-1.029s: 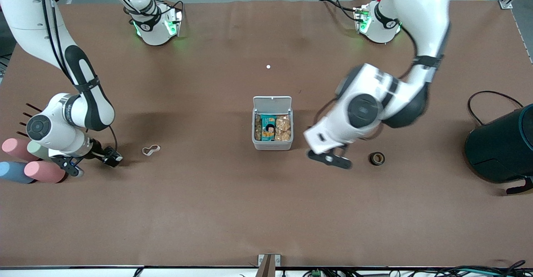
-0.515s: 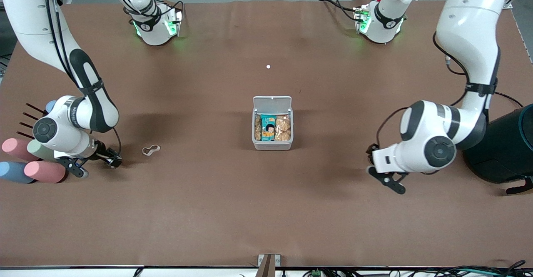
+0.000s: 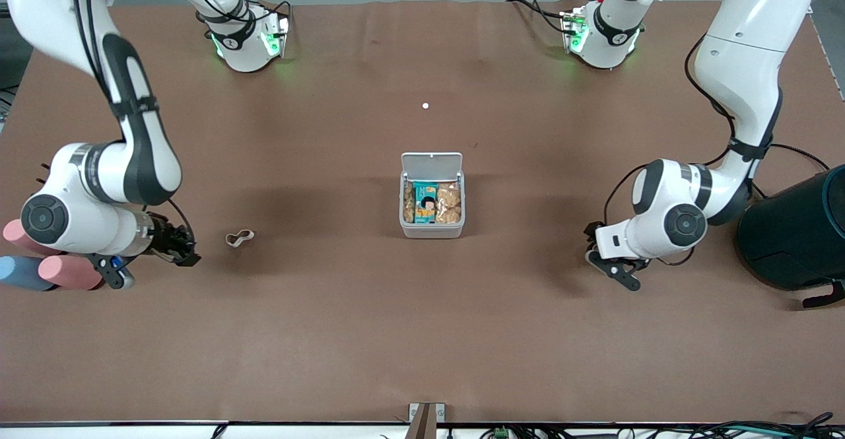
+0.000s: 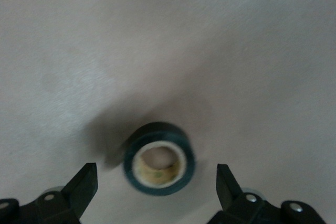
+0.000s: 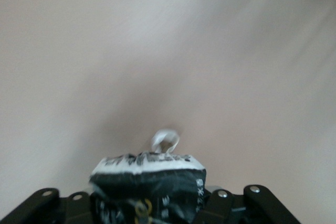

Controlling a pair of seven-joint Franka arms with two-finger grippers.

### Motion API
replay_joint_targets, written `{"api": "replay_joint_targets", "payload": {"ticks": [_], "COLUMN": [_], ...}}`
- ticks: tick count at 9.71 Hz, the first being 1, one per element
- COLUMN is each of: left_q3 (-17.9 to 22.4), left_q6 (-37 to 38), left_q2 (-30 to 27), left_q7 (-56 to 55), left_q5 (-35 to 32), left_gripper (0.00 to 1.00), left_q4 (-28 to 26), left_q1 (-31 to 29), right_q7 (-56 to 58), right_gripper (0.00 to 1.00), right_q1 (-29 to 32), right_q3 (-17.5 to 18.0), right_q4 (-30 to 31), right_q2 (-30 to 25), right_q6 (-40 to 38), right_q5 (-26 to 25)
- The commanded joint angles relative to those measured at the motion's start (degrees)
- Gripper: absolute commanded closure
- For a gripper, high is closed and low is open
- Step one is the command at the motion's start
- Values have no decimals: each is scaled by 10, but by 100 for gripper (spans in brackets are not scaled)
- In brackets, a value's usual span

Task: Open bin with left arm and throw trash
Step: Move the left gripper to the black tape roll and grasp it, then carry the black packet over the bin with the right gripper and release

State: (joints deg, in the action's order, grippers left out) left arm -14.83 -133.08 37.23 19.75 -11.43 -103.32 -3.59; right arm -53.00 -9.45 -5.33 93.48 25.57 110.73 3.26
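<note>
at the middle of the brown table (image 3: 422,333) stands the bin (image 3: 432,226), its flat white lid (image 3: 432,162) tipped up and open, with snack packets (image 3: 432,202) showing inside. toward the left arm's end of the table, the left gripper (image 3: 614,270) hangs low with its fingers (image 4: 84,184) spread wide and holding nothing; in the left wrist view the small black tape roll (image 4: 159,159) lies flat on the table just under them, apart from both fingers, its pale core facing up. in the front view the roll is hidden under that arm. toward the right arm's end, the right gripper (image 3: 178,249) is high over the table, and the right wrist view shows its fingers clamped on the crumpled black wrapper (image 5: 149,187) with its white edge. the beige rubber band (image 3: 239,237) lies on the table beside that gripper, between it and the bin, and it shows pale in the right wrist view too. pastel cylinders (image 3: 59,270) lie at the table's edge by the right arm, a large dark container (image 3: 795,231) sits past the left arm, and a tiny white dot (image 3: 425,105) lies farther from the front camera than the bin.
</note>
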Motion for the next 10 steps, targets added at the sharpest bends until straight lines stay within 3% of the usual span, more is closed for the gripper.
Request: {"api": "replay_joint_targets", "payload": {"ticks": [1, 4, 6, 7, 8, 9, 10], "left_q3": [0, 1, 1, 1, 0, 0, 0], "left_q6": [-19, -70, -70, -70, -65, -62, -62], "left_q2": [-20, -19, -19, -20, -20, -20, -20], "left_q7": [-30, -25, -24, -21, -29, -32, -32], "left_q5": [-14, -44, -53, -53, -53, -53, -53], "left_gripper": [0, 0, 1, 12, 67, 90, 100], "left_q4": [-31, -55, -55, -55, -54, -52, -51], "left_q1": [8, 1, 0, 1, 2, 3, 2], "right_q7": [-138, -158, -203, -220, -221, -220, -220], "right_gripper": [96, 94, 94, 94, 92, 90, 88], "right_q1": [-119, -256, -310, -331, -339, -346, -352], "right_q3": [-6, -5, -5, -5, -5, -5, -5], "right_q4": [-46, -92, -128, -140, -147, -147, -147], "right_q2": [6, 25, 65, 85, 97, 99, 103], "right_q6": [-21, -17, 23, 68, 96, 108, 110], "right_q5": [4, 36, 39, 38, 38, 38, 38]}}
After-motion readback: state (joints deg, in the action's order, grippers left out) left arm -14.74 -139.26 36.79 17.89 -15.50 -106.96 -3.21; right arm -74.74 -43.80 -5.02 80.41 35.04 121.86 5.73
